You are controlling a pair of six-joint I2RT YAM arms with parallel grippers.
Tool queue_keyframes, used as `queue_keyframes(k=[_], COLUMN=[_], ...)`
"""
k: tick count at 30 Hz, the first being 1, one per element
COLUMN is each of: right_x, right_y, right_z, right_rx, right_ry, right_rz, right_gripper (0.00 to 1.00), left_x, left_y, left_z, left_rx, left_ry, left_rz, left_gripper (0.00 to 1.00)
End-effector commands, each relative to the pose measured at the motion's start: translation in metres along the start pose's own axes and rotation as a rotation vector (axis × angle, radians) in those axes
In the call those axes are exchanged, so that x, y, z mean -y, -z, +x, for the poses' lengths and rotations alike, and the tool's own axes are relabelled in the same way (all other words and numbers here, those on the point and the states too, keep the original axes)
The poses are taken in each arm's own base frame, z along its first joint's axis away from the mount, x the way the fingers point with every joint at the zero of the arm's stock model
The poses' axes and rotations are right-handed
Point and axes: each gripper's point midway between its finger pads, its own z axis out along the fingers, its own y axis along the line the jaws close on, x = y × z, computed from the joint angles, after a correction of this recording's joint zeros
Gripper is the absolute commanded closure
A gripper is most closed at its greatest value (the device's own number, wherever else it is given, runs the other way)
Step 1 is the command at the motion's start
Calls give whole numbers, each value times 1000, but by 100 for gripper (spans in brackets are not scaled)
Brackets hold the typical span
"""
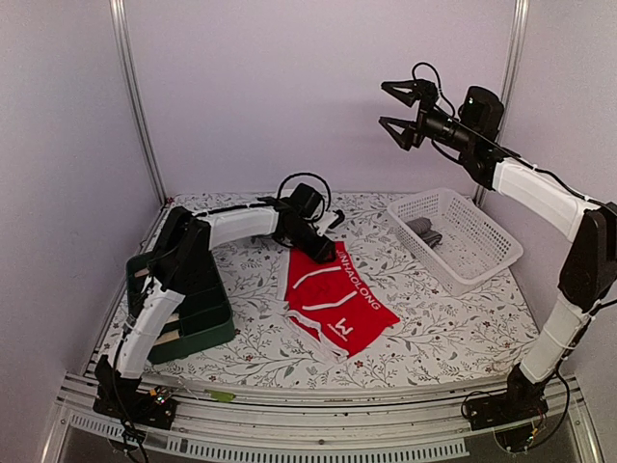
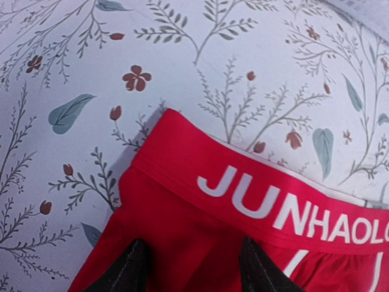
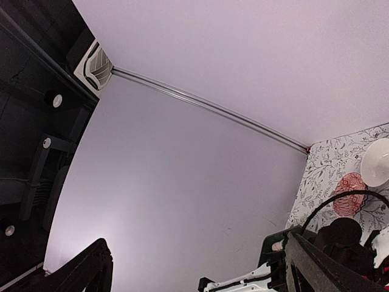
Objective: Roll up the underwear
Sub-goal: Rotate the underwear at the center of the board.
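A bright red underwear (image 1: 337,301) with white lettering on its waistband lies spread flat in the middle of the flowered table. My left gripper (image 1: 323,253) is low over its far corner. In the left wrist view the two black fingertips (image 2: 130,271) stand apart over the red cloth (image 2: 182,201) just below the waistband, and the gripper (image 2: 194,271) is open with flat cloth between them. My right gripper (image 1: 393,108) hangs high in the air at the back right, open and empty (image 3: 200,277), facing the wall. A grey rolled underwear (image 1: 425,231) lies in the basket.
A white mesh basket (image 1: 482,253) stands at the back right of the table. A dark green bin (image 1: 207,323) sits at the left beside the left arm. White walls close the back and sides.
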Motion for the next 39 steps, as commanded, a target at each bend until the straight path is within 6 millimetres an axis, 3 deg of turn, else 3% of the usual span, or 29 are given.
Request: queue_keyframes(k=[1,6,8,11,15,20,27,36,39], right_x=[5,39,49,56,66,71,79,102,111], right_y=[13,35,43,55,65,69,70,74,76], right_z=[13,37,46,57,67,70,75,86,92], right_rx=[-30,-108,-140,-169,-183,-185,-206,-273,-312], right_ry=[90,167,199,220,199,175,170,208,215], right_rz=[52,221,261,297,324,339,353,405,416], right_gripper=[1,1,1,1,1,1,1,1,1], left_x=[48,133,171,211,244,256,245,227,227], left_y=[65,119,126,122,110,87,72,110,134], left_z=[-36,6,30,62,80,102,146,229,230], left_rx=[81,42,15,-55,-95,-160,-272,-414,-376], left_ry=[-68,-136,-192,-267,-344,-372,-380,-422,-429], left_rz=[61,218,293,353,385,385,353,373,379], left_gripper=[46,47,50,55,60,64,69,76,74])
